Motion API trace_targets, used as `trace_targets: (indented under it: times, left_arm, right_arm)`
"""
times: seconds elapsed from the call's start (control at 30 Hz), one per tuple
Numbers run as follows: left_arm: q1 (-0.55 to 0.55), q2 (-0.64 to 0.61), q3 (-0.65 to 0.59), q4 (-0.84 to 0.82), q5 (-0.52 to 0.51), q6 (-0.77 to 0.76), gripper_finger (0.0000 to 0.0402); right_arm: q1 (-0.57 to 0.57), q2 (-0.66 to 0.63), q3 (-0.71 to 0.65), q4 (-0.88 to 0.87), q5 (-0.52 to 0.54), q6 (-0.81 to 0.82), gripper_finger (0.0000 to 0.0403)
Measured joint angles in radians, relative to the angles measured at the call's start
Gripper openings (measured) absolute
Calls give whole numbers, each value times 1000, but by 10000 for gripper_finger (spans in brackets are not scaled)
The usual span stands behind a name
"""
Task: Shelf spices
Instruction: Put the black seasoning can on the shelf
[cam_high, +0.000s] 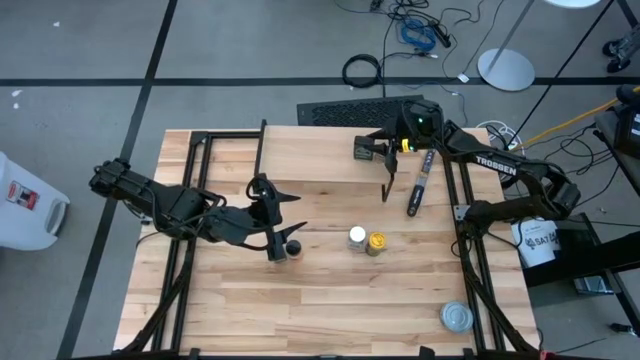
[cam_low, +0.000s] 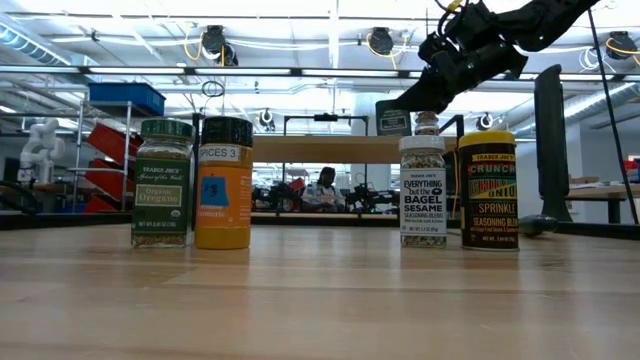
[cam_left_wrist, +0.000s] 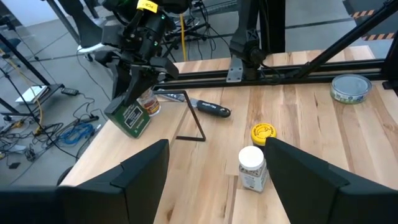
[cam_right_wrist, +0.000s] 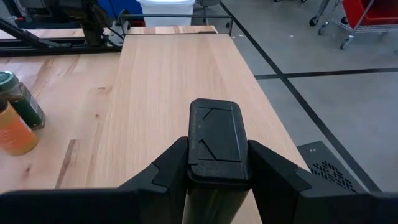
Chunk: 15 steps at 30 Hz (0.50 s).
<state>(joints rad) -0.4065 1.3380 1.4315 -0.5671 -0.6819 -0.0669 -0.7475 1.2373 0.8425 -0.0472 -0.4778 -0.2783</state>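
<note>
My right gripper (cam_high: 372, 148) is at the table's far side, over the right end of the shelf (cam_low: 320, 148), and is shut on a dark square tin (cam_left_wrist: 130, 118) with a black lid (cam_right_wrist: 214, 134). A small clear-brownish jar (cam_left_wrist: 150, 103) stands just behind the tin, on the plank (cam_right_wrist: 168, 74). My left gripper (cam_left_wrist: 217, 180) hangs open and empty above mid-table. A green-lidded jar (cam_low: 162, 182) and an orange jar (cam_low: 223, 182) stand on the table below it. A white-lidded jar (cam_high: 357, 238) and a yellow-lidded jar (cam_high: 376, 242) stand on the table to their right. My right gripper pinches the tin's lid end (cam_right_wrist: 214, 174) between its two fingers (cam_right_wrist: 171, 168), one on each side. The fingers slant down from the table's far right. The tin hangs tilted below them over the plank; I cannot tell whether its bottom touches the plank.
A long thin dark-handled tool (cam_high: 420, 185) lies right of the shelf's black leg (cam_left_wrist: 194, 118). A flat round silver tin (cam_high: 456, 317) sits at the near right corner. Black frame rails run along both table sides. Bare plank stretches left of the tin.
</note>
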Motion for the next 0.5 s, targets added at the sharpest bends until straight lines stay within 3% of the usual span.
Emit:
trace_targets:
  times: [0.27,0.5]
  left_arm:
    - [0,0,0,0,0,0,274]
    - [0,0,0,0,0,0,274]
  right_arm:
    - [-5,0,0,-2,0,0,137]
    - [-13,-3,0,-8,2,4,171]
